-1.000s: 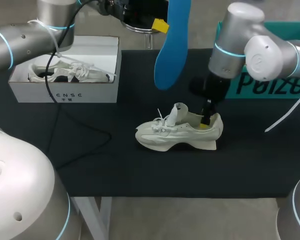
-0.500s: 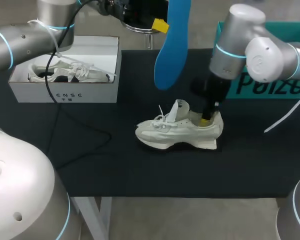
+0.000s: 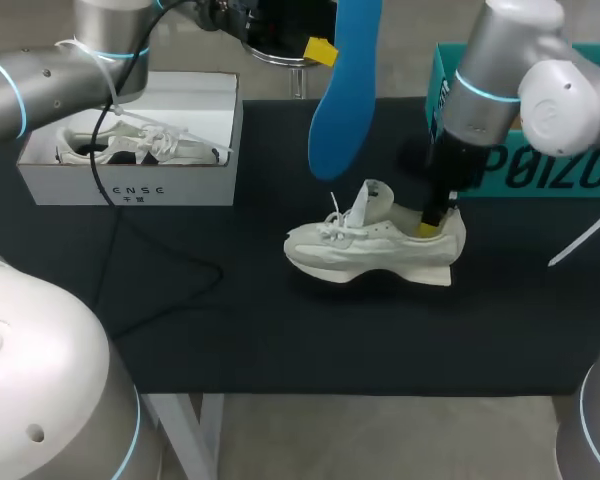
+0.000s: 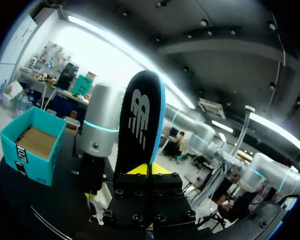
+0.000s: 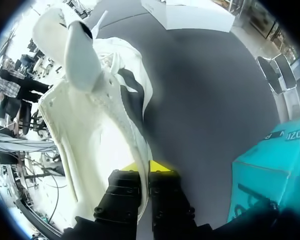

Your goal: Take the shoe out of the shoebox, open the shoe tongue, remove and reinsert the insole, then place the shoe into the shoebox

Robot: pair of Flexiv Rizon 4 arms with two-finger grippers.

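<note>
**Print.** The white shoebox (image 3: 130, 185) has a line of spaced dark letters on its front wall, with smaller marks beneath. The teal box (image 3: 540, 170) has large black letters on the side facing me, partly hidden by my right arm. The left wrist view shows a white logo on the dark underside of the insole (image 4: 140, 120). Its other face, seen from the head camera, is plain blue.

**Left pincer** (image 3: 325, 48). It is raised above the far edge of the table (image 3: 280, 330), between the two boxes. Its yellow tips are clamped partway along the edge of the insole, which is held clear of everything below.

**Right pincer** (image 3: 432, 225). It points down at the heel of the shoe (image 3: 370, 255). In the right wrist view the fingers stand almost together, with the thin heel collar pinched between them: one tip is inside the shoe's opening and the other outside.

**Shoe.** It is pale cream and stands on its sole on the dark table, near the middle. Its toe points toward the white shoebox and its heel is just in front of the teal box. The tongue (image 3: 375, 200) is pulled up and stands free of the laces.

**Other items.** A second shoe (image 3: 140, 145) lies inside the white shoebox. A black cable (image 3: 170, 270) trails across the table in front of that box.
</note>
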